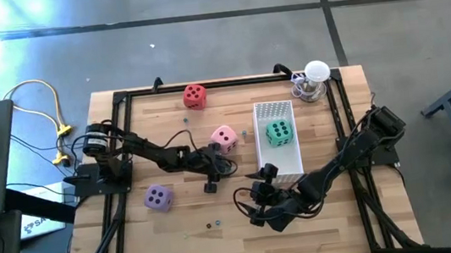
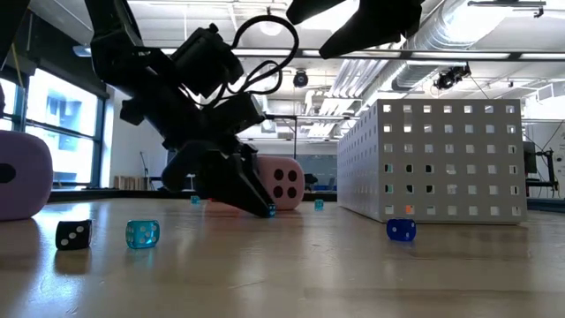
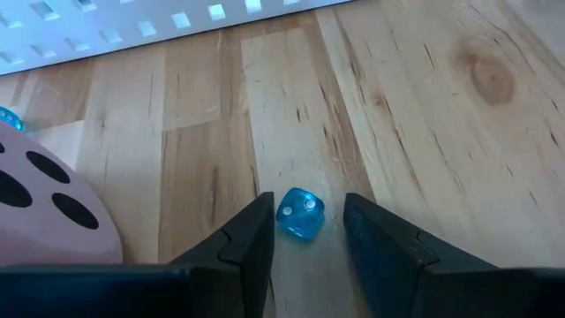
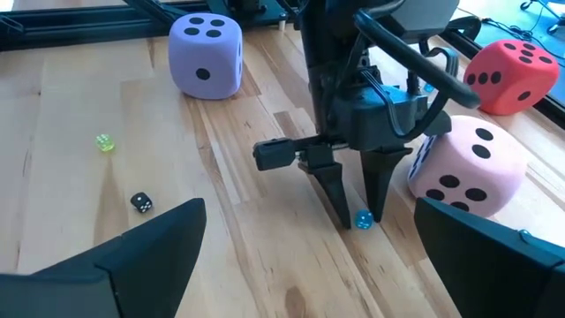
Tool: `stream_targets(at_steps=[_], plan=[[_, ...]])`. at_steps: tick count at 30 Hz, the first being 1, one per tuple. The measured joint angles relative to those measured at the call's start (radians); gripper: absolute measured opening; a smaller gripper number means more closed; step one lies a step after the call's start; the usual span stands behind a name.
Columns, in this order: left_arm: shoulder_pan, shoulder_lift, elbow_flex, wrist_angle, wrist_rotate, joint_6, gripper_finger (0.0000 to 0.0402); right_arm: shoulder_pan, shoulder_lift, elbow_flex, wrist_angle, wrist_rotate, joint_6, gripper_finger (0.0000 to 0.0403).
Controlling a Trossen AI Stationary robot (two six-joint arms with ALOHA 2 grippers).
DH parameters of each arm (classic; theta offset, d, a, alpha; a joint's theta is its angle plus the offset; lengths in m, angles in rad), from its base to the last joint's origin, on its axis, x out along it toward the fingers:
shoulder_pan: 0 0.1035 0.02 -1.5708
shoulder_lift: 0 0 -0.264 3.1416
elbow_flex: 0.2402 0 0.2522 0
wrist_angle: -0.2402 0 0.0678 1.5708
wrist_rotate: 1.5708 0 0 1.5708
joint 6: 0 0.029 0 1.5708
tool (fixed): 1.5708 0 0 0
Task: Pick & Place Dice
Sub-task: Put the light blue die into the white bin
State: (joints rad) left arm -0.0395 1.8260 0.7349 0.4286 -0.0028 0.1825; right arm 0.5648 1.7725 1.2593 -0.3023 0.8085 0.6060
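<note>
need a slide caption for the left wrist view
Left gripper open around a small blue die on the wooden table, pink die beside it, white perforated bin ahead.

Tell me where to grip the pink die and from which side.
Grip the pink die across two opposite flat side faces, coming straight down from above. It rests flat on the table with its top unobstructed; the left gripper sits just beside it, open around a small blue die.
</note>
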Motion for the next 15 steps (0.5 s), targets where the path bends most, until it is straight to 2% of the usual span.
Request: stream_targets(at_steps=[15], plan=[[-0.001,0.02,0.0,0.011,0.0,-0.018,0.0064,0.0,0.0,0.0,-0.007,0.0,0.0,0.0398]])
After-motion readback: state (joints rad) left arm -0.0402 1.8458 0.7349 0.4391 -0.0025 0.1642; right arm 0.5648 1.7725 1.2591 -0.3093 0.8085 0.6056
